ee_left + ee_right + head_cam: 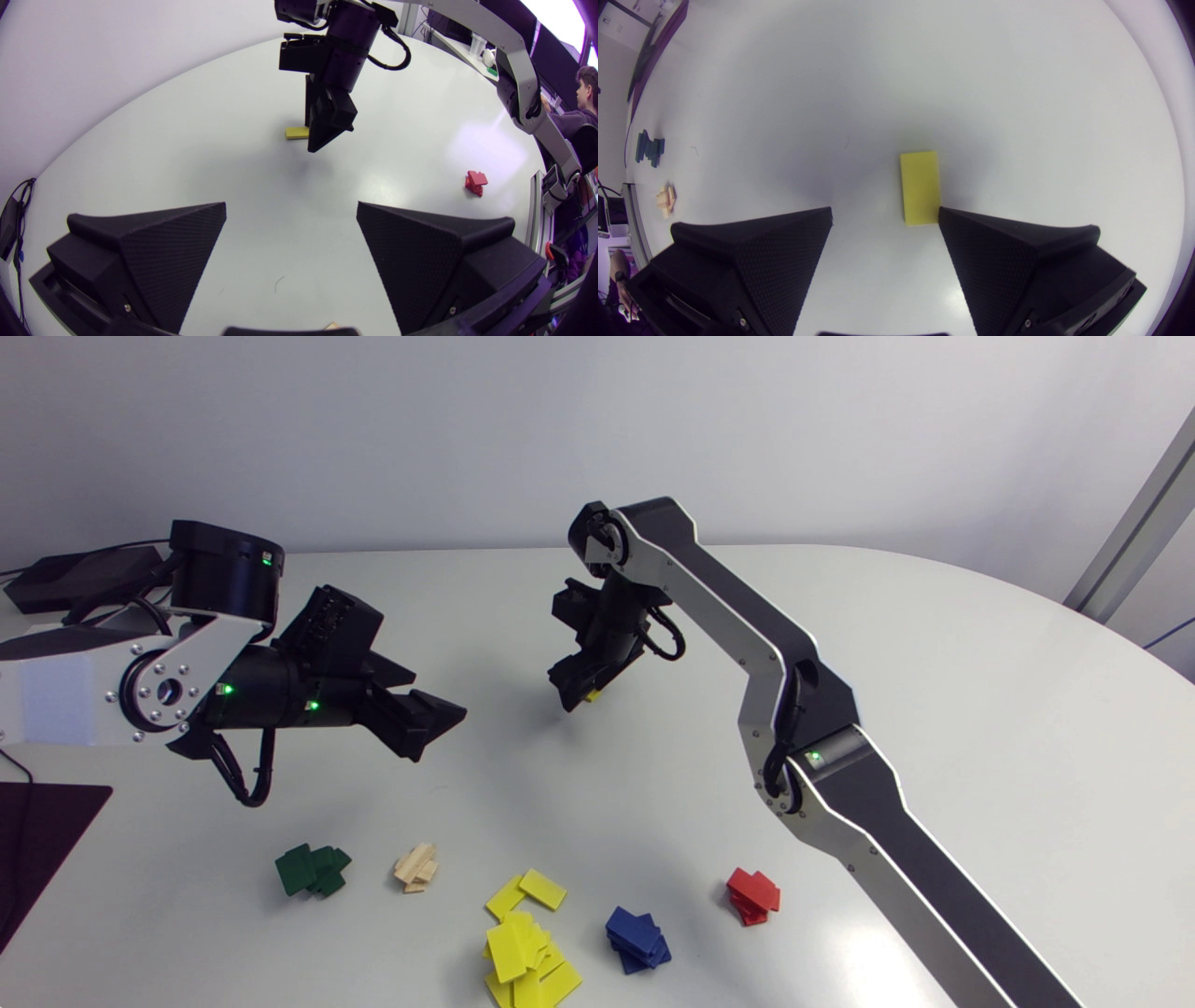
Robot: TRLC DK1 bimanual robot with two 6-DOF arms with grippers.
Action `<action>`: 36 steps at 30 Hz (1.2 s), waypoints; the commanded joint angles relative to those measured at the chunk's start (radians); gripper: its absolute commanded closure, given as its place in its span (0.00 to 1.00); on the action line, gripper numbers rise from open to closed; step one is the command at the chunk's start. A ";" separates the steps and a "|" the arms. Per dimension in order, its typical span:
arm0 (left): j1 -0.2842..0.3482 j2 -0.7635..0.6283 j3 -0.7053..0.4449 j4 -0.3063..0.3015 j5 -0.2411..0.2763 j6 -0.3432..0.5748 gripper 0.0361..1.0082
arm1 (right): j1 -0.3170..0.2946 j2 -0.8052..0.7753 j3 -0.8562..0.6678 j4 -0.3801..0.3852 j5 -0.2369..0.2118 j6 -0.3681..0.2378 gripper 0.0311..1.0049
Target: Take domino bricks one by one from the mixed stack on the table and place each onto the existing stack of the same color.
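A flat yellow rectangular domino brick (920, 186) lay on the white bench (878, 93), just ahead of the right gripper (885, 212), whose fingers stood spread and empty. Light, rigid and smooth, it probably wanted pinching across its long edges. The left gripper (291, 205), fingers parted, held nothing.

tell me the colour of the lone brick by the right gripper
Yellow; the brick shows best in the right wrist view.

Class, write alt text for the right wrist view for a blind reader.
The open right gripper hangs over a white table, one yellow domino brick lying flat by one fingertip. Beyond lie a beige stack and a darker stack.
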 commanded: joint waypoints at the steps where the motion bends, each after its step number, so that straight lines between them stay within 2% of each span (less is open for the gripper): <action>1: 0.008 0.013 -0.002 -0.001 0.006 0.008 0.01 | 0.010 0.083 0.128 -0.049 0.003 0.001 0.21; 11: 0.008 0.017 -0.001 -0.001 0.006 0.010 0.01 | 0.010 0.042 0.049 -0.025 0.003 0.016 0.21; 23: 0.008 0.017 -0.006 0.003 0.006 0.007 0.01 | -0.025 0.034 0.068 -0.020 -0.005 0.024 0.21; 36: 0.002 0.013 -0.016 0.003 0.006 0.002 0.01 | -0.016 0.040 0.055 0.026 0.000 0.027 0.23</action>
